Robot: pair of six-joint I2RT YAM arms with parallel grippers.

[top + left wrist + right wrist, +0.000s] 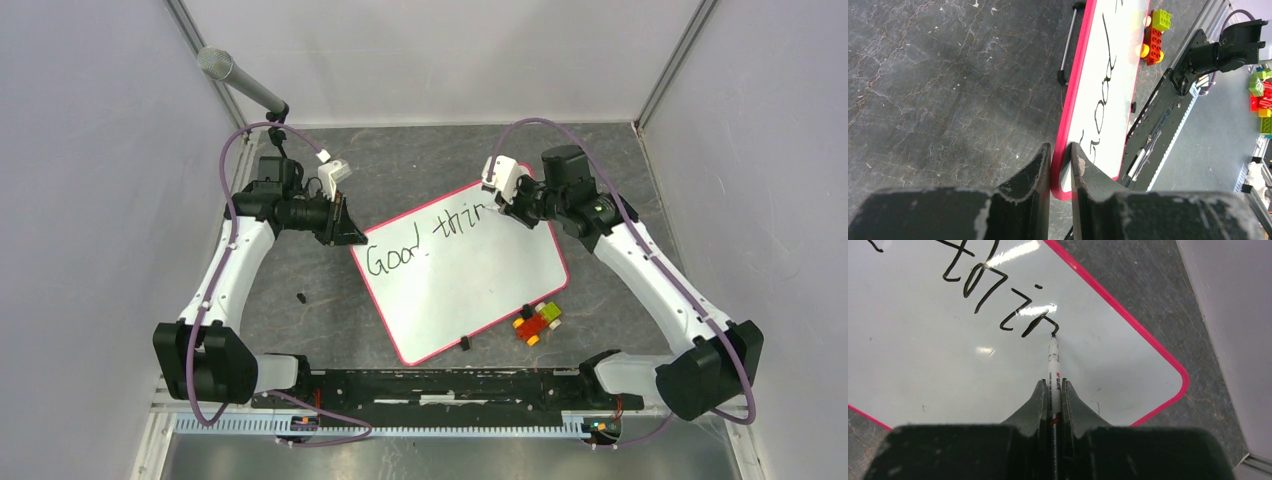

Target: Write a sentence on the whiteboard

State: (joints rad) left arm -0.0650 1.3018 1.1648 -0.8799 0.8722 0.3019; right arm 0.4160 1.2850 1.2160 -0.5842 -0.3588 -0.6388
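The whiteboard [470, 280], white with a pink-red rim, lies tilted on the dark table. Its upper part carries the sentence [430, 240] in black cursive, reading "Good thin". My left gripper [1061, 152] is shut on the whiteboard [1108, 75], pinching the rim at its left corner. My right gripper [1053, 386] is shut on a white marker [1053, 360]. The marker's black tip touches the whiteboard [923, 370] at the end of the last stroke of the sentence [998, 300]. In the top view the right gripper [510, 205] sits over the board's upper right part.
A small toy of red, yellow and green bricks [538, 322] lies beside the board's lower right edge. A black cap-like piece [466, 344] rests at the board's bottom edge and another small black bit [301, 297] lies left of the board. A microphone [240, 80] juts in at the back left.
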